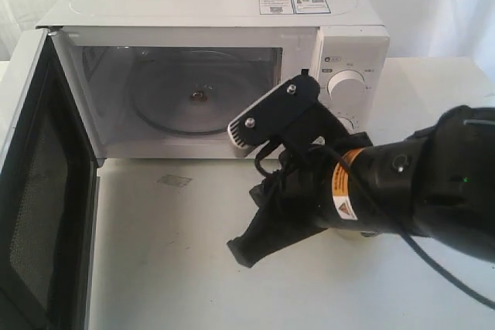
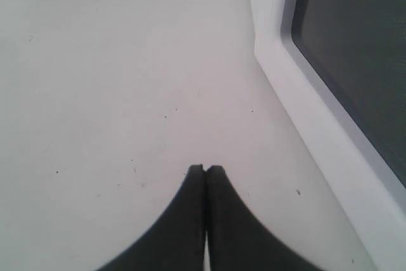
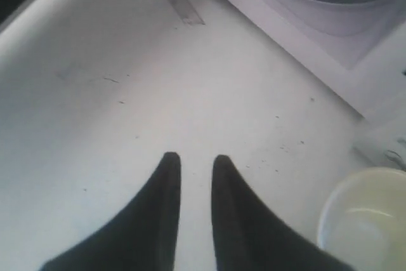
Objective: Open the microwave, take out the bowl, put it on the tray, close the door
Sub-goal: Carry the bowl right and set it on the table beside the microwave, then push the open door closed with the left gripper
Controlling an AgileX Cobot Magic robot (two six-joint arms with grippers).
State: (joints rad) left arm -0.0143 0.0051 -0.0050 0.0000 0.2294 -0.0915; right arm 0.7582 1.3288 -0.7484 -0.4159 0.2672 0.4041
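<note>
The white microwave stands at the back with its door swung wide open to the left. Its cavity holds only the clear glass turntable. The cream bowl shows in the right wrist view, upright on the white surface beside my right gripper. That gripper is open by a narrow gap with nothing in it. In the exterior view the right arm hides the bowl, and the right gripper hangs low over the table before the microwave. My left gripper is shut and empty, next to the door's window.
The white table stretches in front of the microwave, with a faint tape mark on it. The open door stands as a wall along the left side. No tray can be made out as separate from the white surface.
</note>
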